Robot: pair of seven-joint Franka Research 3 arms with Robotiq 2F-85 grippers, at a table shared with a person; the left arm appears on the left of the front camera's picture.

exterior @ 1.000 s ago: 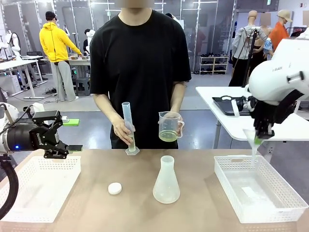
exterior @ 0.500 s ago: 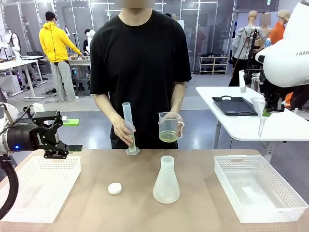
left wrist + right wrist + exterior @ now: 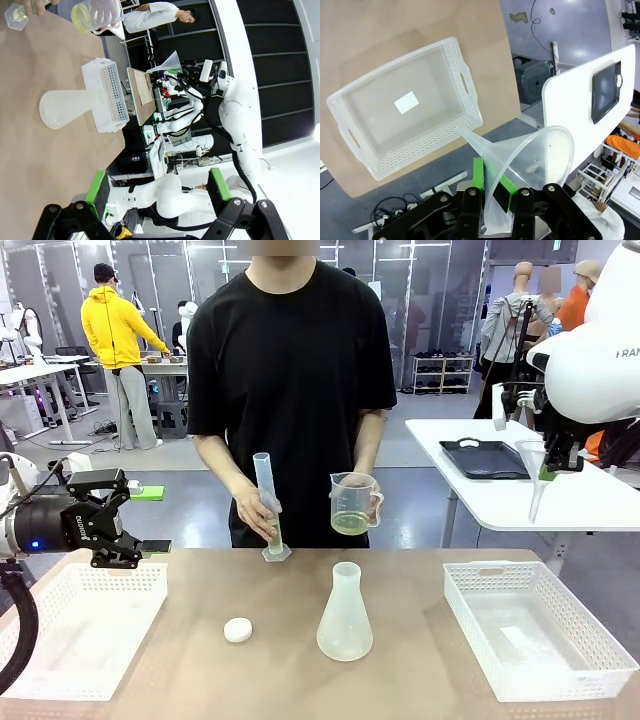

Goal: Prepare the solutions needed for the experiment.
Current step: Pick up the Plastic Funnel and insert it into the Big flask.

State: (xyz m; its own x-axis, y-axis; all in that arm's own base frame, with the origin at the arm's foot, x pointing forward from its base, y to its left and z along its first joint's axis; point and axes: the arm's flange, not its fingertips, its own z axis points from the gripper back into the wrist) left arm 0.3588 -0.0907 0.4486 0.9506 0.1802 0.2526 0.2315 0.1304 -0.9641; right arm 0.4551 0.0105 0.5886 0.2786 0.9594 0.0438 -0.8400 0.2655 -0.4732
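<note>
Solutions (image 3: 349, 524) show pale yellow-green in one beaker (image 3: 354, 495), held by the person's hand (image 3: 374, 502) over the table's far edge. The other hand (image 3: 255, 517) steadies one cylinder (image 3: 263, 480). One flask (image 3: 345, 615) and one cap (image 3: 238, 630) stand nearer. The right gripper (image 3: 548, 472) clamps one funnel (image 3: 533, 455) beyond the right basket (image 3: 560, 680). The left gripper (image 3: 125, 520) hangs spread by the left basket (image 3: 60, 660).

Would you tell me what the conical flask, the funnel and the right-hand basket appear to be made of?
Conical flask: probably translucent plastic, matte; its cloudy wall is only dimly see-through.
Funnel: thin translucent plastic, smooth, faintly glossy; the background shows through.
Right-hand basket: white moulded plastic, by its perforated lattice walls.
</note>
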